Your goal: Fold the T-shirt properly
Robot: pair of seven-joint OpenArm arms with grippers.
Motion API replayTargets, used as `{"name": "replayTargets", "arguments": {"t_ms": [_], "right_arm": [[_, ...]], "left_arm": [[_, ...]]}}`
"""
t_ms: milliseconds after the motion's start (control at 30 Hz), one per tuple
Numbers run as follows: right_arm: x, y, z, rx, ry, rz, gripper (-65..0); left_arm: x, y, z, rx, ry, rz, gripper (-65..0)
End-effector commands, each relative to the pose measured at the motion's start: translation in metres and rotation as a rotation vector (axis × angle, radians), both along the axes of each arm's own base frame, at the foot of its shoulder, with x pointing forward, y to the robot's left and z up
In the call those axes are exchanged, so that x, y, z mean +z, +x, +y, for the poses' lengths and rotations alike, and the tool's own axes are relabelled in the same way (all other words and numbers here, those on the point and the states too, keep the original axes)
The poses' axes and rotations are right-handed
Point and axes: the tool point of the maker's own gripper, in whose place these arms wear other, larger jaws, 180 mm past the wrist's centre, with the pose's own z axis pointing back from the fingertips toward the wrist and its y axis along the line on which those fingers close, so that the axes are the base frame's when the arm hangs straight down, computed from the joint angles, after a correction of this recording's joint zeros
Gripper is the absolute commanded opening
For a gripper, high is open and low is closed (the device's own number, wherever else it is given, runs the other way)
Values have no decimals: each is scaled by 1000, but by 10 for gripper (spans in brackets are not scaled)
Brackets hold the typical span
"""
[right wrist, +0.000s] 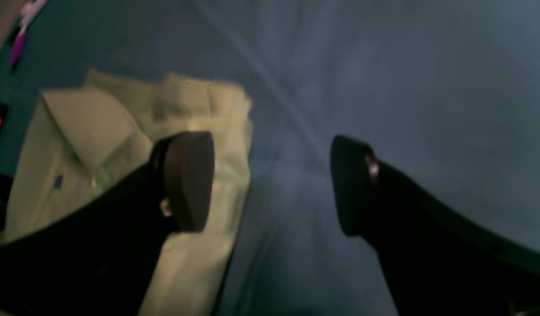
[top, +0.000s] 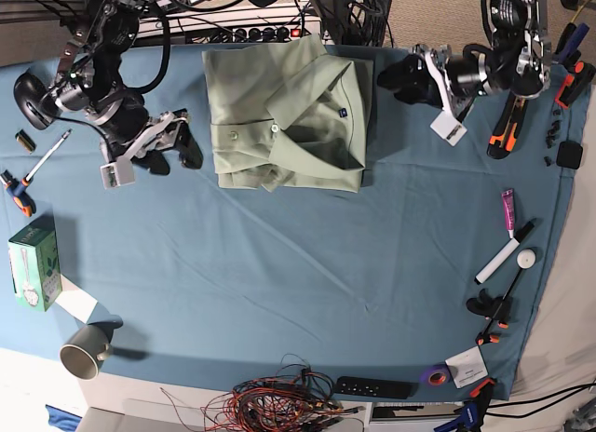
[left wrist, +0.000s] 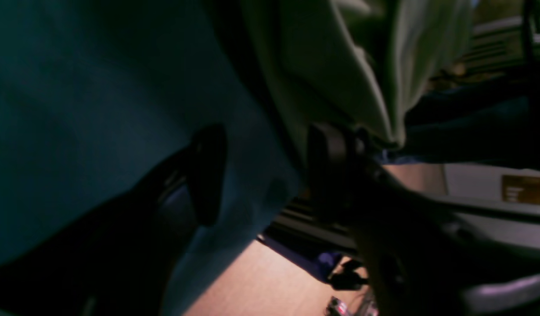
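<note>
Near edge of the bench (top: 279, 292): bare teal tablecloth (top: 279, 264), with a grey mug (top: 86, 350) and a tangle of wires (top: 279, 404) along its margin. Far centre: the T-shirt (top: 289, 115) lay as a compact folded rectangle, collar uppermost, apparently so placed because the folding was essentially complete. Far left: the right pincer (top: 168, 143) stood wide open and empty, just beside the shirt's left edge. Far right: the left pincer (top: 405, 78) also stood open, gripping nothing, just beside the shirt's right edge, suggesting a coming grasp.
</note>
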Motion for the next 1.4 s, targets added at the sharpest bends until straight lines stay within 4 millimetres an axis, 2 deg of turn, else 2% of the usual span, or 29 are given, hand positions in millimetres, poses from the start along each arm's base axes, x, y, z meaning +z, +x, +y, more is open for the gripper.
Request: {"name": "replayTargets", "arguments": {"t_ms": [0, 167, 433, 600, 833, 1033, 1167, 1367], "right_arm": [[11, 9, 2, 11, 34, -49, -236], [-7, 20, 9, 18, 152, 7, -236], [-7, 47, 14, 24, 259, 17, -236], [-4, 51, 14, 25, 261, 9, -236], [-7, 48, 19, 45, 255, 30, -236], [-14, 44, 47, 137, 243, 64, -236], [-21, 41, 60, 185, 214, 87, -236], [-22, 44, 61, 180, 194, 76, -236]], "left_arm": [[-11, -15, 7, -32, 62, 56, -332], [-12, -20, -7, -31, 28, 68, -332], [-14, -51, -69, -196, -43, 104, -332], [-12, -53, -92, -240, -53, 88, -332], [-10, -39, -91, -236, -37, 51, -333], [-11, -32, -87, -225, -19, 50, -338], [-8, -21, -75, -178, -4, 27, -350], [-8, -5, -47, -88, 30, 17, -353]]}}
